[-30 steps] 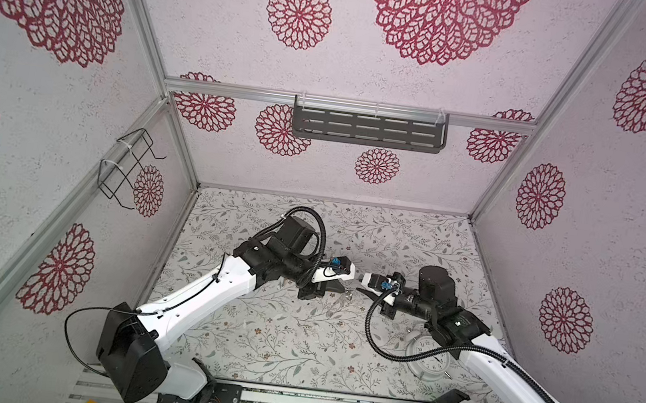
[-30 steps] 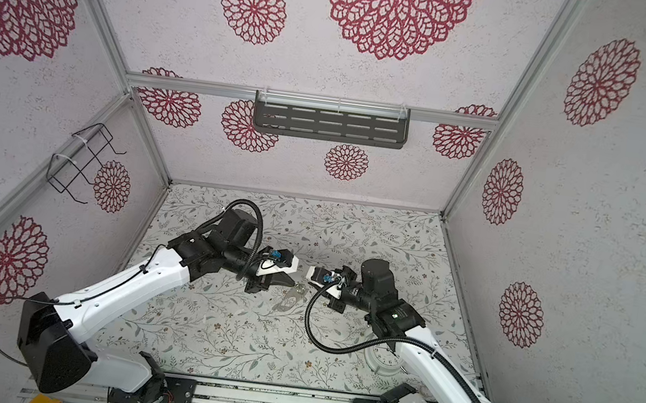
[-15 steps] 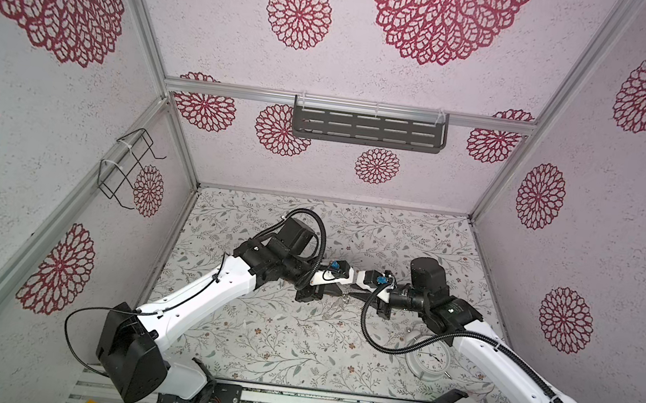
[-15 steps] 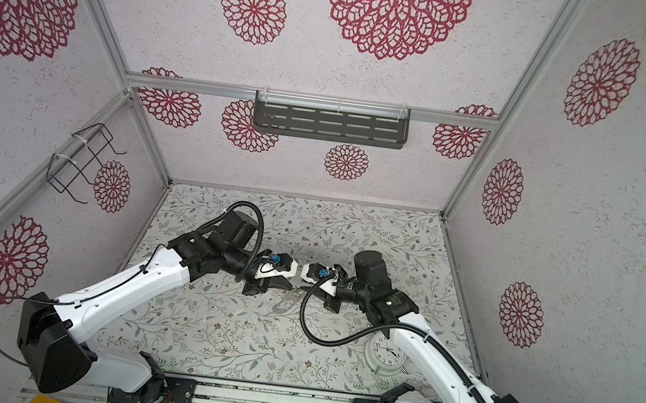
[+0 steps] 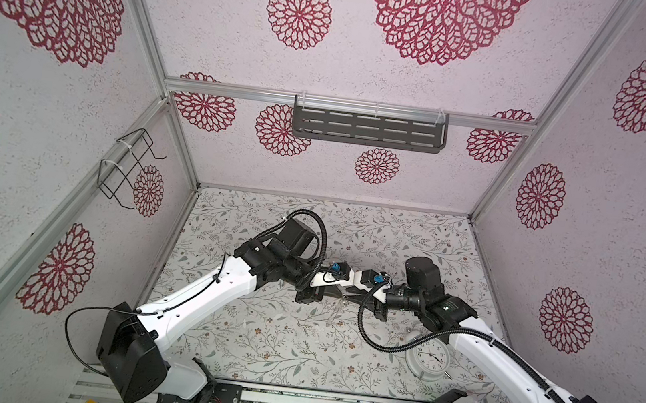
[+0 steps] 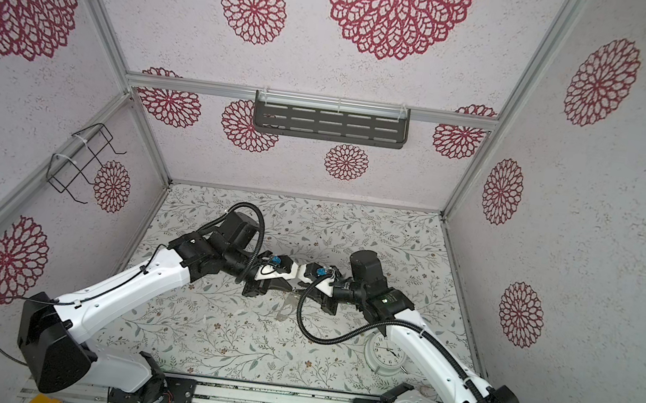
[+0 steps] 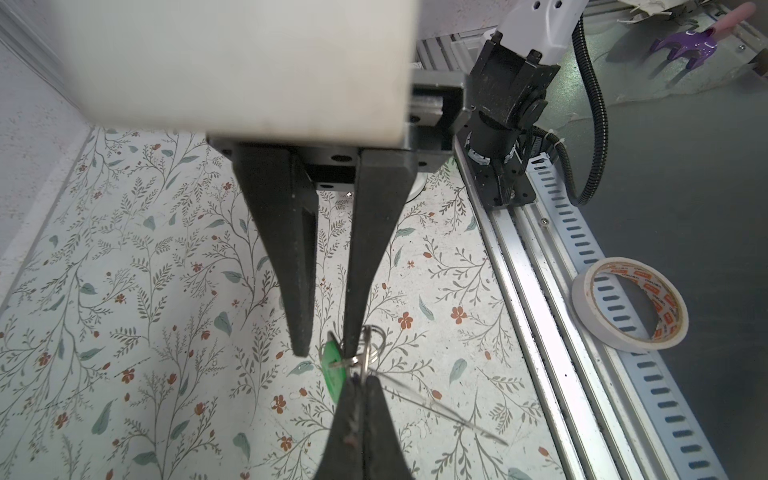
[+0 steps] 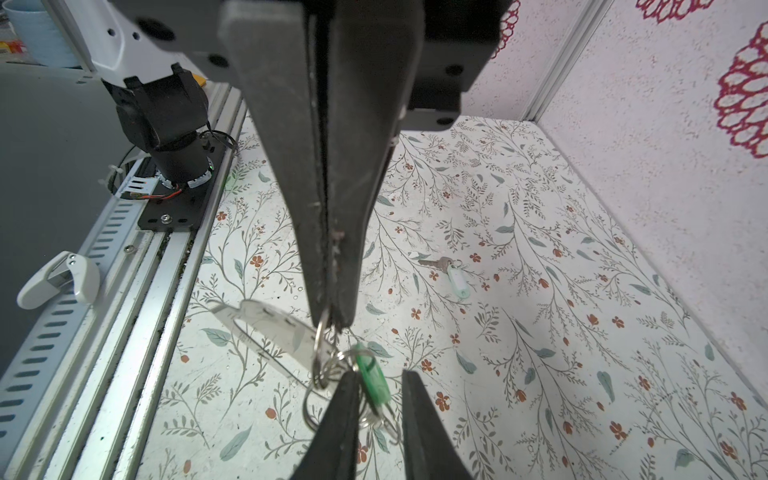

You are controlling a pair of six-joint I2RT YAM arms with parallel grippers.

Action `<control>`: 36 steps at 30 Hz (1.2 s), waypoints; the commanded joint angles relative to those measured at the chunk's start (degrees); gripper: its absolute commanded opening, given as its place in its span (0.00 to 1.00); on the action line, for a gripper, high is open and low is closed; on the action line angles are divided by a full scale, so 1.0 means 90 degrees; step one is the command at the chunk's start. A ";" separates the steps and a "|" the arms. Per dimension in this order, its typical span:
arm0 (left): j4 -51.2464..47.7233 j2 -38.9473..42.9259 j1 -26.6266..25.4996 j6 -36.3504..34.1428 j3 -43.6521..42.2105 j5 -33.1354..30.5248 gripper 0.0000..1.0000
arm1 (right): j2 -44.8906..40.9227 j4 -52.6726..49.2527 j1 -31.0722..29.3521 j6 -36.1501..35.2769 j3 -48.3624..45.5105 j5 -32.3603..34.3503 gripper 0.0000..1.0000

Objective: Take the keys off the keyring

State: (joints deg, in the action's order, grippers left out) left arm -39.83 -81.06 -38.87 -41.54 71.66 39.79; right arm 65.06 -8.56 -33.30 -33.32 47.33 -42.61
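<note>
The keyring [image 8: 291,332] is held up off the surface [image 8: 540,291], beyond the clock [image 5: 429,355] toward the middle. It is hung from a small split ring that is pinched in the fully closed tips of the left end effector [image 8: 332,320], and its long axis is sloped downward from that pinch. Its low end hangs clear of the surface.

The green-tagged key [image 8: 374,376] is carried on the same cluster of rings, just past the pinch. It is met tip to tip by the right end effector [image 7: 327,352], whose jaws are set a little apart with the green tag between them; nothing is gripped yet. The right arm is therefore judged the nearer for the pull, which would be taken away from the left tips.

The pale-tagged key [image 8: 451,272] is seen lying free on the surface, farther from the clock than the cluster.
</note>
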 commanded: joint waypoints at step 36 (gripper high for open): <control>-0.0515 -0.0446 0.0022 -0.0067 0.0795 -0.0123 0.00 | -0.1126 0.2092 -0.0179 0.0164 -0.1644 0.2782 0.39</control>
State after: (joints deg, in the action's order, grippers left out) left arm -42.94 -84.88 -38.85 -40.71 76.99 35.16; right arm 54.30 4.69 -34.72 -30.96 33.19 -20.78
